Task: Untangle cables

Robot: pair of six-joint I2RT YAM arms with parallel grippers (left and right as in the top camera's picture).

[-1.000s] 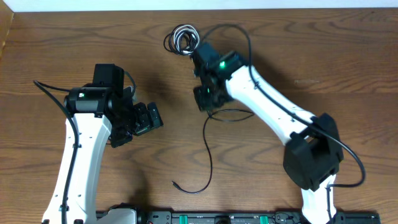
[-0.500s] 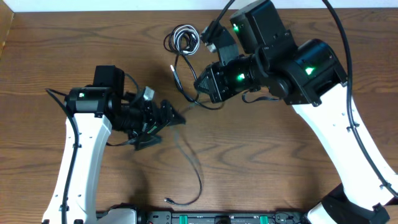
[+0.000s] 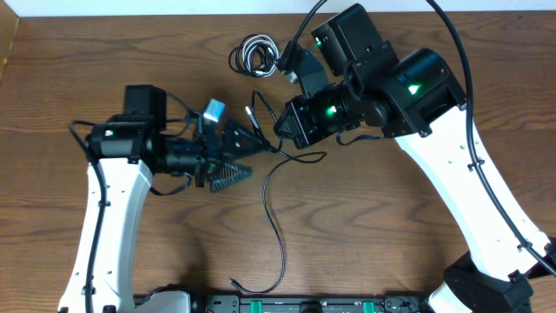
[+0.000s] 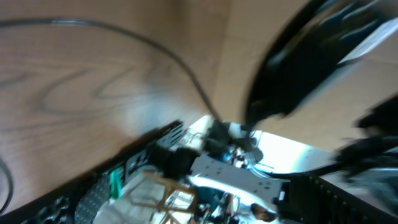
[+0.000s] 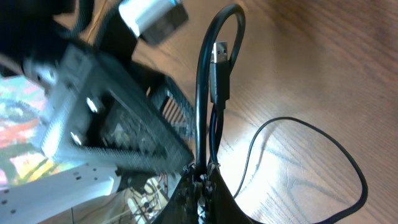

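Overhead:
- The left hand (image 3: pixel 246 159) sat left of centre, fingers spread wide with nothing between them, pointing right at the right hand (image 3: pixel 283 132).
- The right hand was clenched on the black cable (image 3: pixel 282 252), close to one end.
- The short end with its plug (image 3: pixel 249 111) stuck out up-left, just above the left hand's fingers in the picture.
- The long run curved off the grip, then dropped across the tabletop (image 3: pixel 365 252) toward the near edge. Its far tip lay by the base rail.
- The bundle (image 3: pixel 253 55), a small coil of white and black strands, lay at the far edge. It was just beyond the right hand and well apart from the left.

Left wrist:
- The view was heavily blurred.
- A thin black line (image 4: pixel 155 46) arced over the wood, upper left.
- There was a big dark smear upper right; I couldn't tell what it was.
- The left hand's state wasn't readable here.

Right wrist:
- The fingertips were pinched together at bottom centre, gripping the black cable.
- The cable rose from the grip in a tight upright loop and doubled back, so the plug hung beside the loop, metal end up.
- The left hand's black body filled the left side, near the loop. I couldn't tell whether they touched.
- A thin black loop lay flat on the tabletop at right.
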